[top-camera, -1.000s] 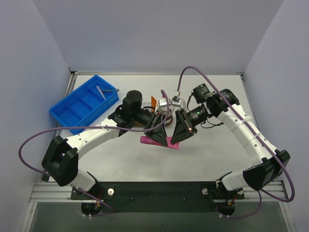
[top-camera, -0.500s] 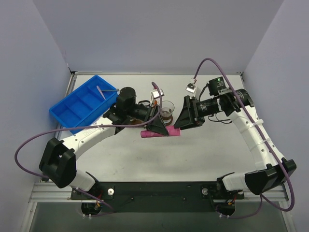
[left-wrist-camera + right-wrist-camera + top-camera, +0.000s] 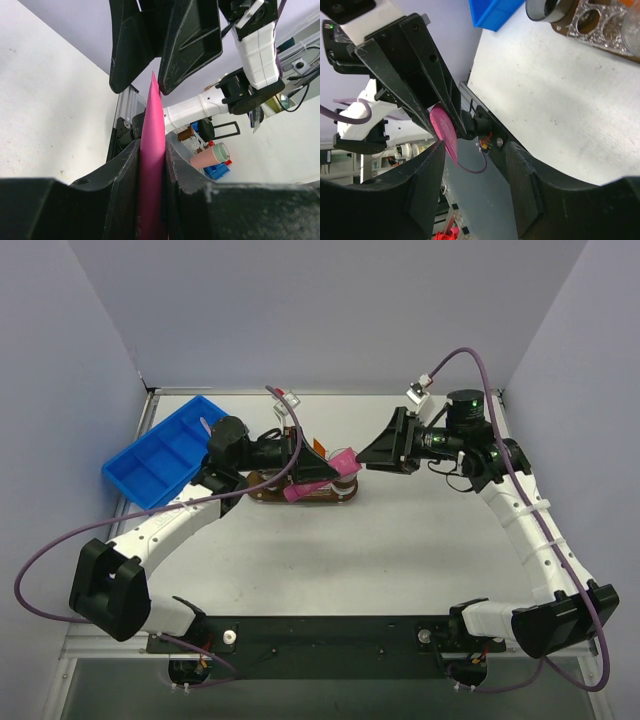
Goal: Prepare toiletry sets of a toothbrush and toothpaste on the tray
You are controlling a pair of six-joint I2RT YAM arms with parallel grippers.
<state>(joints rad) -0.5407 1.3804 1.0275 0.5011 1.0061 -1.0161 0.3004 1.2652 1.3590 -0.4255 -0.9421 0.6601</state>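
Observation:
My left gripper [image 3: 325, 472] is shut on a magenta flat-ended tube [image 3: 345, 458] and holds it tilted above the dark-brown tray [image 3: 262, 483]. In the left wrist view the tube [image 3: 152, 150] stands pinched between my fingers. My right gripper [image 3: 372, 458] is open and faces the left one; its fingers stand on either side of the tube's flat end [image 3: 154, 80] without closing on it. In the right wrist view, the tube [image 3: 444, 132] shows in front of my open gripper [image 3: 475, 160]. A bit of orange toothpaste [image 3: 319, 446] shows behind the left gripper.
A blue bin [image 3: 160, 465] stands at the back left, with a lavender stick [image 3: 205, 424] at its far end. The right wrist view shows the tray's end [image 3: 600, 25], a clear cup [image 3: 545, 10] by it and the bin's corner [image 3: 495, 12].
Both grippers were on the magenta tube high over the table. The right gripper let go and moved toward the back wall. The left gripper lifted the tube back and left, over the tray.

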